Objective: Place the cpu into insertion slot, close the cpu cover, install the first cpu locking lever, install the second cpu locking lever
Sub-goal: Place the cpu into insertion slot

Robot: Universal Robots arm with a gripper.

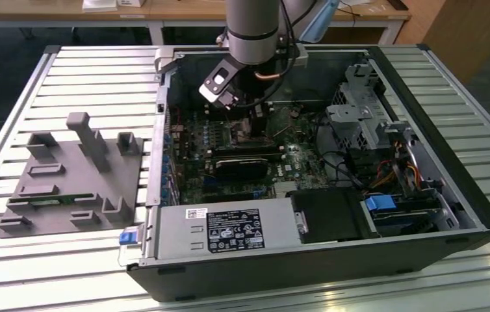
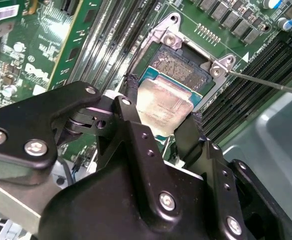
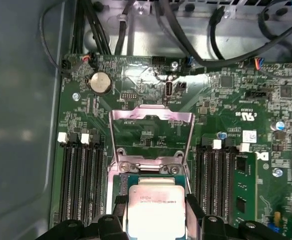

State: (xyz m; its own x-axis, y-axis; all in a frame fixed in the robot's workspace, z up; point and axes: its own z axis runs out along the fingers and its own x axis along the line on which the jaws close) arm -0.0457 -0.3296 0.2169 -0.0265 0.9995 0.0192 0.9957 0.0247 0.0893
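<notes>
Soft overhead light here; the cpu (image 3: 156,210) glares a bit, case (image 1: 332,263) insides look shadowy, desk (image 1: 97,71) slats shine.

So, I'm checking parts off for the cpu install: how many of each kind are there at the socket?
cpu: 1, held in the gripper
insertion slot: 1
cpu cover: 1, swung open
coin cell battery: 1
Total: 4

Before me: open computer case (image 1: 314,266) on a slatted table (image 1: 97,71). Inside it, a green motherboard (image 3: 221,95) carries a coin battery (image 3: 100,83) and black memory slots (image 3: 80,185). A grey fixture plate (image 1: 71,185) lies at the exterior view's left.
</notes>
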